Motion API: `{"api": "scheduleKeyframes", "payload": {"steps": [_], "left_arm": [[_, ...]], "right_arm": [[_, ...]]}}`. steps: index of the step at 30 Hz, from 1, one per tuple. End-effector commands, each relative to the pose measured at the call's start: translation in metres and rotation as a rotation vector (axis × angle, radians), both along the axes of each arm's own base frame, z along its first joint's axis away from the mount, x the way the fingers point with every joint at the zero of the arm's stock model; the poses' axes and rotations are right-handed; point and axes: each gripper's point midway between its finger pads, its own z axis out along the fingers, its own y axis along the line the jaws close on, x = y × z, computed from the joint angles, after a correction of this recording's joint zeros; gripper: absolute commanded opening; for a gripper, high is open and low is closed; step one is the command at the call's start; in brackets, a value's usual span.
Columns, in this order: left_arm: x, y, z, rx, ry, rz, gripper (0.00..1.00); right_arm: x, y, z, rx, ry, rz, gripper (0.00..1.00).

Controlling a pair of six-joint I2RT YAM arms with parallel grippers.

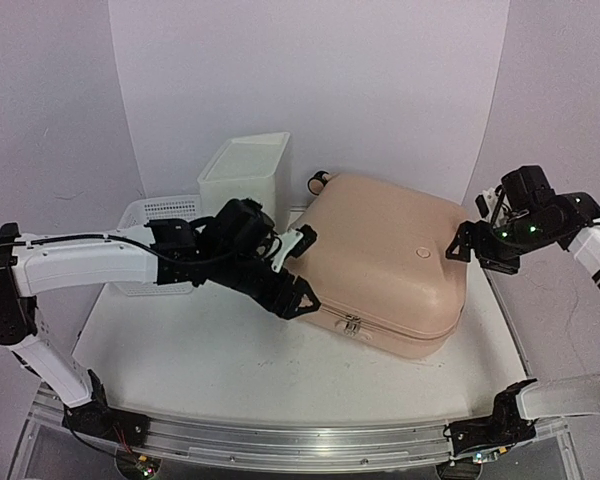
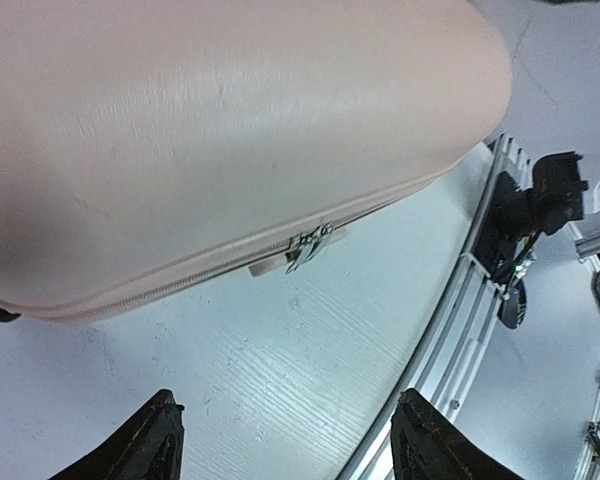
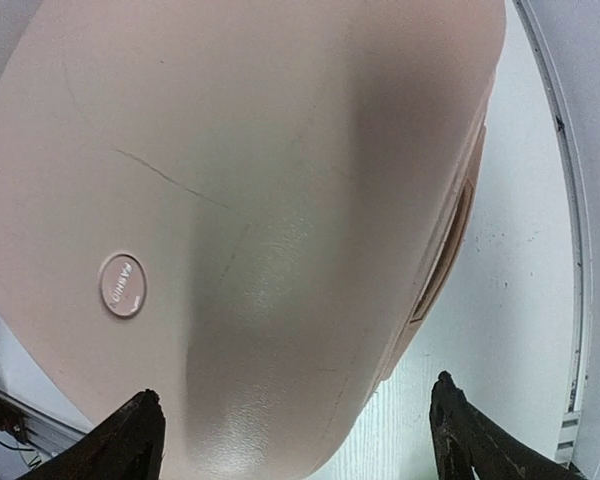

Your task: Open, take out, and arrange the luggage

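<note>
The peach-pink luggage [image 1: 380,260] lies flat and zipped shut on the white table [image 1: 200,350], a black caster wheel [image 1: 318,182] showing at its far corner. Its metal zipper pulls [image 1: 352,325] sit on the near seam. My left gripper [image 1: 302,270] stands open at the case's left edge with nothing between its fingers. In the left wrist view the luggage [image 2: 230,120] and zipper pulls [image 2: 310,243] lie ahead of the left gripper [image 2: 292,440]. My right gripper [image 1: 477,255] is open at the case's right end. The right wrist view has the right gripper [image 3: 298,430] straddling the shell [image 3: 260,150] near its round badge [image 3: 122,284].
A white plastic box [image 1: 245,170] stands behind the case's left corner. A white mesh basket [image 1: 155,215] sits to the left, partly under my left arm. An aluminium rail [image 1: 280,440] runs along the table's near edge. The other arm's base [image 2: 540,200] shows on that rail.
</note>
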Motion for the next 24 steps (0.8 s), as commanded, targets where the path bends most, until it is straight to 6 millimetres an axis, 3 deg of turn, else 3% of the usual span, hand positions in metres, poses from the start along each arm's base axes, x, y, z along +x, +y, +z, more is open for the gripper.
{"api": "scheduleKeyframes", "payload": {"steps": [1, 3, 6, 9, 12, 18, 24], "left_arm": [[0.000, -0.023, 0.015, -0.125, -0.178, 0.108, 0.75], [-0.004, -0.035, -0.002, -0.083, -0.241, 0.129, 0.81], [-0.002, -0.053, -0.035, -0.082, -0.255, 0.151, 0.79], [-0.006, -0.075, -0.054, -0.156, -0.259, 0.110, 0.63], [0.001, -0.083, -0.072, -0.142, -0.272, 0.152, 0.50], [0.008, -0.093, -0.096, -0.087, -0.303, 0.197, 0.39], [0.018, -0.095, -0.099, -0.071, -0.343, 0.283, 0.34]], "right_arm": [[0.016, 0.030, 0.031, 0.056, -0.103, 0.110, 0.91], [0.021, 0.041, 0.041, 0.041, -0.135, 0.132, 0.92], [0.029, 0.050, 0.042, 0.021, -0.132, 0.135, 0.92], [0.033, 0.063, 0.035, 0.021, -0.113, 0.154, 0.92], [0.033, 0.072, 0.033, 0.011, -0.113, 0.164, 0.92], [0.030, 0.080, 0.035, -0.036, -0.140, 0.158, 0.92], [0.029, 0.083, 0.034, -0.050, -0.144, 0.162, 0.92]]}}
